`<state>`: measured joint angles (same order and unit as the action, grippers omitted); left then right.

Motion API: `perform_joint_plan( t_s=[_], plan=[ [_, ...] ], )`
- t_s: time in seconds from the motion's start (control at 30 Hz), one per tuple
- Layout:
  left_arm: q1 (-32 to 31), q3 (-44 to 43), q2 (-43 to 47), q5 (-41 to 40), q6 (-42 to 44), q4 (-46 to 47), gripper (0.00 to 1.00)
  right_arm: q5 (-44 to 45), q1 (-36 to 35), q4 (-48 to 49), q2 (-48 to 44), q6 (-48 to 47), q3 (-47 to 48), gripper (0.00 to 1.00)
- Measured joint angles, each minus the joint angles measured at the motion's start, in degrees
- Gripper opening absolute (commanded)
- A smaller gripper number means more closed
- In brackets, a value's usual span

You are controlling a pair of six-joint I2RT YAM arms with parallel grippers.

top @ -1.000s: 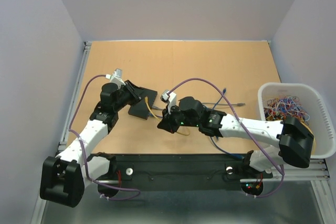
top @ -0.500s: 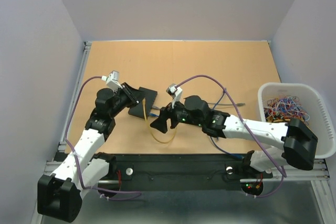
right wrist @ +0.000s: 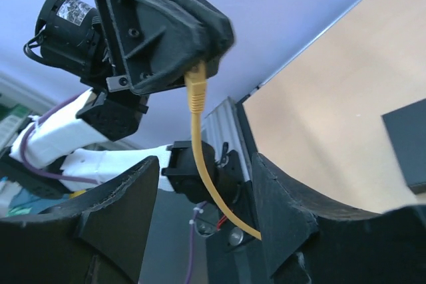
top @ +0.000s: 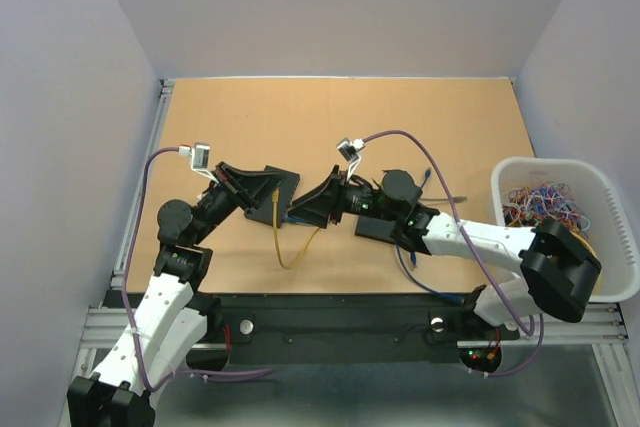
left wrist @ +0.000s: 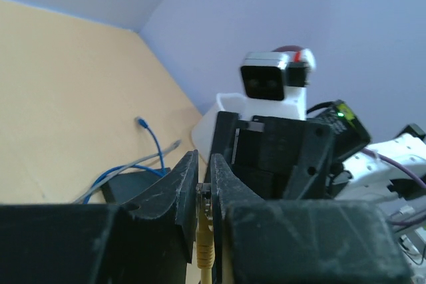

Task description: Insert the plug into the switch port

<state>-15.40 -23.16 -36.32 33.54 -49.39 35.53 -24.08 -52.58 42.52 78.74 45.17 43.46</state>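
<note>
Step in hand: plug is picked up, not yet in the port. Left gripper [left wrist: 205,184] clamped tight on the yellow ethernet plug [right wrist: 195,90]; in the left wrist view the plug sits pinched between the two fingers, and in the right wrist view it pokes out below the left jaws with the yellow cable [top: 287,243] hanging down and looping onto the table [top: 400,117]. Right gripper [right wrist: 203,211] stands partly open and holds nothing; the cable passes through the gap between its fingers without being gripped, as far as I can tell. The two grippers face each other closely over the middle of the table, looks like a regrasp or handover of the plug.

The black switch [top: 276,195] lies flat on the table right under and beside the left gripper. Port face not visible in any view.

Next move, my guess: get the plug oriented clip-side right and lined up with a port, then push straight in; the switch may need bracing so it doesn't slide.

Around: second black box [top: 378,228] under the right arm with blue [top: 425,175] and grey cables, white basket [top: 600,197] of mixed cables at far right, well apart. In the way: right gripper crowds the approach, and the slack yellow loop may drag
</note>
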Motion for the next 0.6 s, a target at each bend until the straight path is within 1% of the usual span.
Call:
perform_joint_plan(
  t_s=[0.2, 0.33, 0.37, 0.4, 0.5, 0.53, 0.6],
  plan=[
    [-0.04, 0.55, 1.20, 2.40, -2.45, 5.62, 0.00, -3.61, 0.00, 5.88, 4.72, 3.41, 2.08, 0.59],
    [-0.28, 1.60, 1.18, 2.64, -3.52, 6.93, 0.00, -5.11, -0.11, 9.40, 7.67, 5.20, 4.13, 0.56],
    [-0.31, 1.79, 1.18, 2.71, -3.69, 7.19, 0.00, -5.35, -0.26, 10.49, 8.31, 5.70, 4.35, 0.52],
    [-0.35, 1.99, 1.20, 2.73, -3.87, 7.52, 0.00, -5.51, -0.39, 10.99, 8.70, 5.90, 4.44, 0.46],
    [-0.66, 2.16, 1.22, 2.69, -4.22, 8.15, 0.00, -6.03, -1.18, 12.20, 10.10, 6.60, 4.98, 0.33],
    [-0.70, 2.16, 1.27, 2.69, -4.35, 8.50, 0.00, -6.16, -1.51, 12.39, 10.69, 6.86, 5.33, 0.26],
    [-0.81, 2.16, 1.38, 2.67, -4.55, 8.87, 0.00, -6.21, -1.70, 12.50, 11.15, 7.19, 5.60, 0.21]
  ],
)
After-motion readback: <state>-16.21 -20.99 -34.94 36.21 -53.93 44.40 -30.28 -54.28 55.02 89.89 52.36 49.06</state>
